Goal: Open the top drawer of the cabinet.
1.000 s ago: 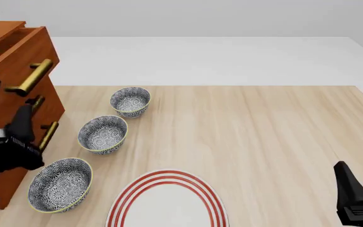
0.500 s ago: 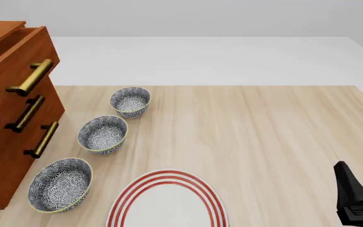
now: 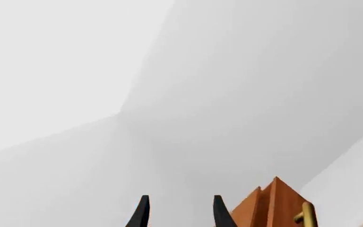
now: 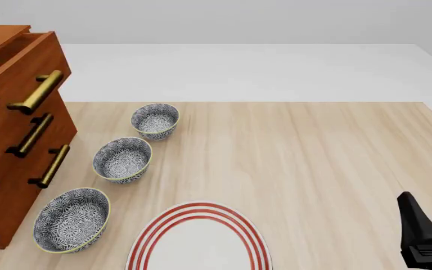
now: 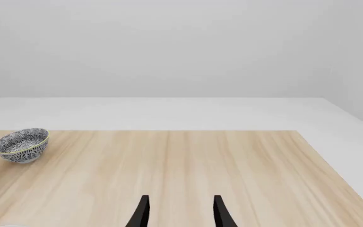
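- We see the cabinet standing at the far left of the wooden table, its front with three brass bar handles turned toward the bowls.
- The top drawer juts out past the two lower drawer fronts, pulled partly open; its handle stands clear with nothing on it.
- The middle handle and the lowest handle sit flush with the cabinet's front.
- We find three blue-patterned bowls in a diagonal line just beside the cabinet: the farthest bowl, the middle bowl and the nearest bowl, each apart from its neighbour.
- A red-striped plate lies at the near edge of the table, right of the nearest bowl and cut off by the frame.
- The left gripper is out of the front view; in its own wrist view we see its two dark fingers spread apart with nothing between them, aimed at blank grey background, with a corner of the cabinet and a bit of brass handle beside them.
- The right gripper sits low at the near right corner of the table, well apart from the cabinet; its fingers are also parted and hold nothing, pointing along the bare wood toward the far edge.
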